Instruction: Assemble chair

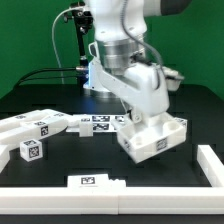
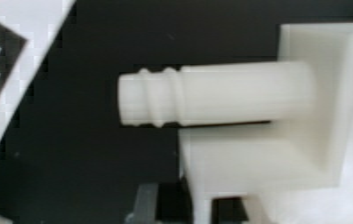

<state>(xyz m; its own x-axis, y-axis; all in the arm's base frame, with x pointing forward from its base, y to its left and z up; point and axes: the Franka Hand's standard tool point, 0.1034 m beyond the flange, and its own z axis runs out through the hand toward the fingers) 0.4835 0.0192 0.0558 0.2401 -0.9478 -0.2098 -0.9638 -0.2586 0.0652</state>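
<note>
Clamping chair piece (image 1: 160,138) in claw (image 2: 191,207).

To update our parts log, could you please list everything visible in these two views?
held chair piece: one, white, table centre, threaded peg seen in wrist view
loose chair pieces: several, white, tagged, exterior view's left
marker board: one, white, behind the held piece
border rail: one, white, near edge and exterior view's right
table: one, black
backdrop: one, green, behind
arm: one, white, above centre
gripper: one, dark fingers, closed on the held piece
</note>
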